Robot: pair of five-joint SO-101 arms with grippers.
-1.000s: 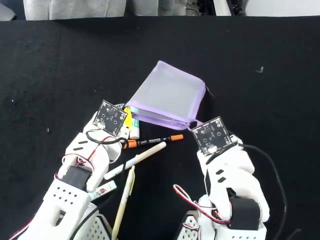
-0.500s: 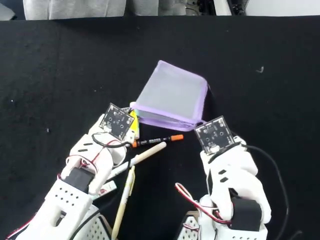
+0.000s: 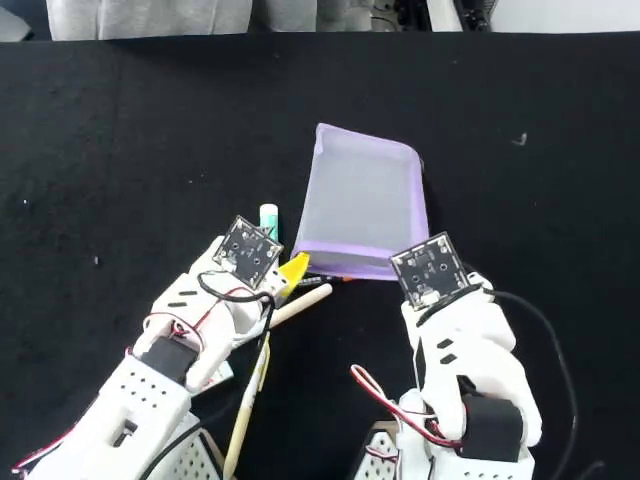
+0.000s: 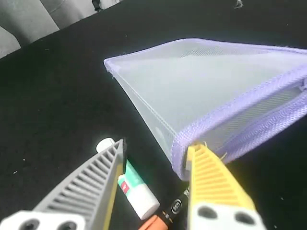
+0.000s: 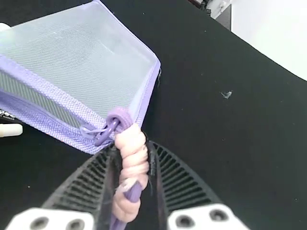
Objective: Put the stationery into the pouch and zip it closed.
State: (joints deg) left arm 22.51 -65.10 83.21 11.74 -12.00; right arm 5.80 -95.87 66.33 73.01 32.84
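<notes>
One lilac pouch (image 3: 362, 195) sits on the black worktop (image 3: 120, 130); right gripper (image 5: 131, 146) pinches its zipper pull (image 5: 130, 165), left gripper (image 4: 156, 146) gapes (glue stick (image 4: 138, 192) label unreadable).

Non-task stuff: black table cloth (image 3: 100, 130) under everything. One pale speck (image 3: 519, 139) on it, well ahead of the right gripper (image 5: 130, 143) and off to its right, apart from anything else. Past the table's far edge: grey fabric (image 3: 150, 15) ahead-left of the left gripper (image 4: 156, 148), dark clutter (image 3: 420, 12) straight ahead of the right gripper, white surface (image 3: 560, 12) further right.
</notes>
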